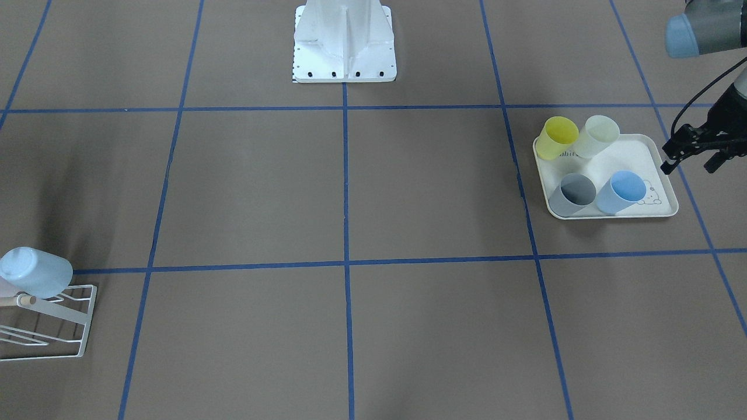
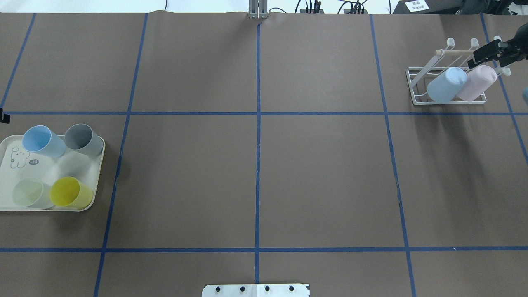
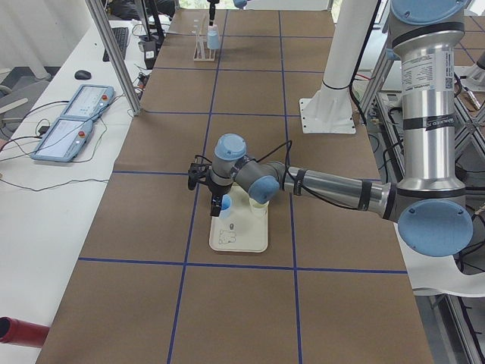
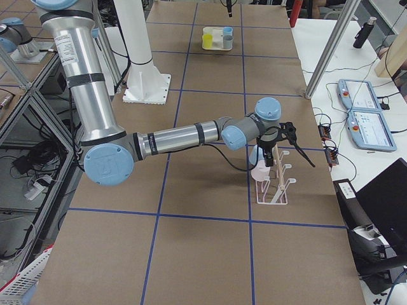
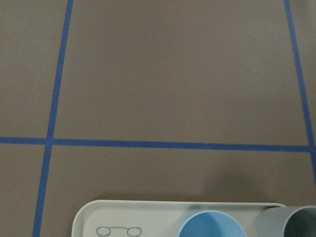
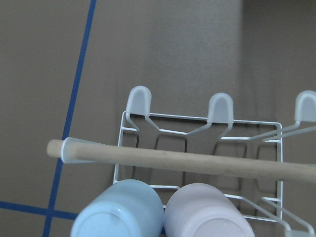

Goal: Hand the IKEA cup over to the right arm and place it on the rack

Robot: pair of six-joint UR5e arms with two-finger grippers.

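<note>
The white wire rack (image 6: 220,106) is set at the far right of the table (as seen from overhead). Its slanted prongs are capped in white, and a light wooden dowel (image 6: 187,160) is laid across the top. Two cups are hung upside down on the prongs, side by side and tilted, closed bottoms uppermost: a pale blue cup (image 2: 446,85) and a pink cup (image 2: 477,82). Four more are stood upright on a cream tray (image 2: 53,167), well apart at the table's left end: a brighter blue cup (image 2: 43,141), a grey cup (image 2: 83,139), a pale green cup (image 2: 31,193) and a yellow cup (image 2: 71,192).
</note>
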